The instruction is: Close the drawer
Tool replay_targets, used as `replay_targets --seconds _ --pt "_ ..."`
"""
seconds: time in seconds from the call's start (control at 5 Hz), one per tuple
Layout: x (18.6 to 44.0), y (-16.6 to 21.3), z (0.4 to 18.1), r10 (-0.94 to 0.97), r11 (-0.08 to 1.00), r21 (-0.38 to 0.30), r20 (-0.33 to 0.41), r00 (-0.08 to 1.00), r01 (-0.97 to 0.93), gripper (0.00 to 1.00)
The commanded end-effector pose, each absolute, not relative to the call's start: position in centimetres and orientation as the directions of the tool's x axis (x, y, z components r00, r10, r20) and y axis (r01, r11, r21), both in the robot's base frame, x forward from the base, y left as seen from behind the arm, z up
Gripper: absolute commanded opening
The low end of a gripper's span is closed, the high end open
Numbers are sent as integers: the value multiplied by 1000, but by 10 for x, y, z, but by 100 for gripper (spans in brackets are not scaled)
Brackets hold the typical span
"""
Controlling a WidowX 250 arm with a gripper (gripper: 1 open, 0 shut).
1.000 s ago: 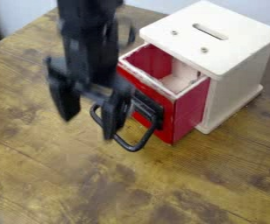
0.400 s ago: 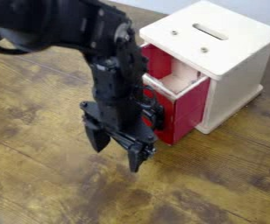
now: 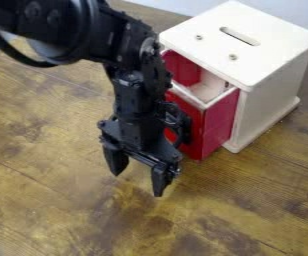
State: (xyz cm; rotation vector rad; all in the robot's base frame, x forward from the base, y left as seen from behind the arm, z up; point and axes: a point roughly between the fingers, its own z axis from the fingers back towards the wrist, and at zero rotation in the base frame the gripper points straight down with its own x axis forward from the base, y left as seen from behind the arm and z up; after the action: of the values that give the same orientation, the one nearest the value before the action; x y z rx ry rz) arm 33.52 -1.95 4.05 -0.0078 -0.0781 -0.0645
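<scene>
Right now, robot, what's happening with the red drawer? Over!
Black gripper open, empty, low before the drawer. Small red-fronted drawer sticking out of cream wooden box. Nothing between them.

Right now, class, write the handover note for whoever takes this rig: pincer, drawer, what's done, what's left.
Pincer: open, empty, pointing down at the wooden table, just in front of the drawer.
Drawer: red front, partly pulled out of the cream box; its handle is hidden behind the arm.
Done: the approach and part of the push.
Left: push the red front in until flush with the box.
</scene>
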Motion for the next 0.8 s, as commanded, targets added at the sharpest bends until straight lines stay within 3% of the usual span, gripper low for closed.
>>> replay_targets --seconds 0.0,0.6 --pt "378 8 70 -66 998 17 226 972 64 100" --pt "394 19 76 -67 998 27 217 974 62 100"
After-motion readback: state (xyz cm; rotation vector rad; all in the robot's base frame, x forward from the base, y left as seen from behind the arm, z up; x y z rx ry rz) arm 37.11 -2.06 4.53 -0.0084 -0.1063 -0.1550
